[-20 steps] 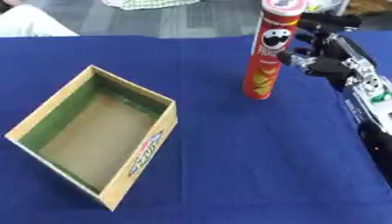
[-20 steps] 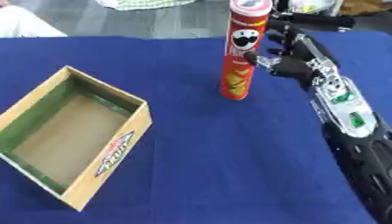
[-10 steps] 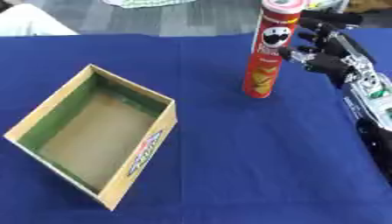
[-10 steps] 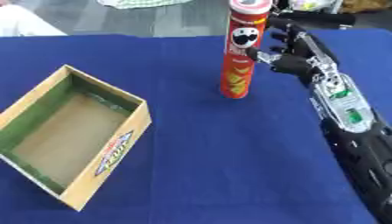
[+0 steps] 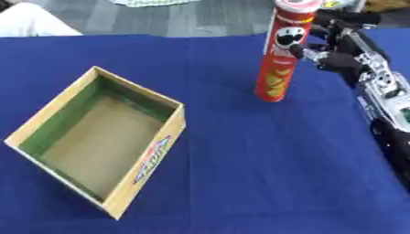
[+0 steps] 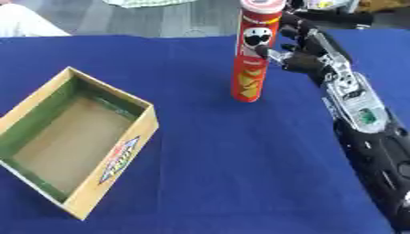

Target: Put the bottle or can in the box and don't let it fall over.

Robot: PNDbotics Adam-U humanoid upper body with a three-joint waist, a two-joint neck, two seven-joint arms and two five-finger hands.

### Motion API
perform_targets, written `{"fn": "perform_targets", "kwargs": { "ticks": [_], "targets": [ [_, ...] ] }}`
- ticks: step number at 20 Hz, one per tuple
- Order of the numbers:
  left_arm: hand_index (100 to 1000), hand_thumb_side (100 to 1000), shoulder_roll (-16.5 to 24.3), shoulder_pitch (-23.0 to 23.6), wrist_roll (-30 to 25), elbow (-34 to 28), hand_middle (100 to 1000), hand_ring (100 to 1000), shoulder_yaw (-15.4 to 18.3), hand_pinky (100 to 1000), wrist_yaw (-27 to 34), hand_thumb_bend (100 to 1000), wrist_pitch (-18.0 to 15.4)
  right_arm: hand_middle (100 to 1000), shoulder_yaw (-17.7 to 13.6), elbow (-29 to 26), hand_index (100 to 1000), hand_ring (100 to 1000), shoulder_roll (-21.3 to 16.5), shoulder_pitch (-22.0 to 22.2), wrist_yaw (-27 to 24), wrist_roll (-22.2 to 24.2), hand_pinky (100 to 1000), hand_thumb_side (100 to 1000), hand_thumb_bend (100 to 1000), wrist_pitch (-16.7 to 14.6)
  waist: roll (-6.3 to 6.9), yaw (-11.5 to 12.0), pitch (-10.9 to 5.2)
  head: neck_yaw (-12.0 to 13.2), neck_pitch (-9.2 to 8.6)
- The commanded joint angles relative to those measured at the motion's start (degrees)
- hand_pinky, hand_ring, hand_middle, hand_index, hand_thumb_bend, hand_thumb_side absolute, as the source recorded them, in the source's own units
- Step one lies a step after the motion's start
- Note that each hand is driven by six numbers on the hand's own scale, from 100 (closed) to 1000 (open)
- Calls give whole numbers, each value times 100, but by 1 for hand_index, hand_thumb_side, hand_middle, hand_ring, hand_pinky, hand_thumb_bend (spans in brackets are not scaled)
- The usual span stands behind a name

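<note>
Evidently the tall red cylindrical crisp can [image 5: 278, 55] was standing upright on the dark blue tablecloth [image 5: 240, 173] at about one o'clock, well apart from the open cardboard box with a green-lined inside [image 5: 96, 137], which lay at about eight o'clock with its mouth facing up, presumably so that the can could be lowered in from above. The black and silver right hand [image 6: 300, 50] was seen at the can's three o'clock side, its fingers [image 6: 268, 52] curled towards the upper half of the tube, a high hold judged to keep a tall, narrow thing from tipping. Whether the fingertips were pressed against the can or just beside it could not be made out, and the thumb was hidden. The can's lid was cut off by the top edge. No left hand was shown.
</note>
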Motion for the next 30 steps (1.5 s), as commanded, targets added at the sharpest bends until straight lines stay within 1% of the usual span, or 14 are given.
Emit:
{"fn": "perform_targets", "kwargs": {
  "ticks": [1,17,30],
  "targets": [
    [854,912,61,-62,-14,-62,892,942,25,735,-24,501,-9,1000,-6,4,920,1000,-100,-148,66,23,930,172,530,3,4,15,-57,10,-67],
    [854,914,42,-65,-17,-65,891,943,29,736,-19,498,-10,1000,95,209,917,1000,24,-420,209,108,929,171,538,54,-1,35,-29,13,-92],
    [854,915,30,-68,-16,-64,892,944,36,736,-14,497,-12,1000,180,333,895,1000,155,-621,282,151,928,162,540,93,-3,55,-12,9,-110]
  ]
}}
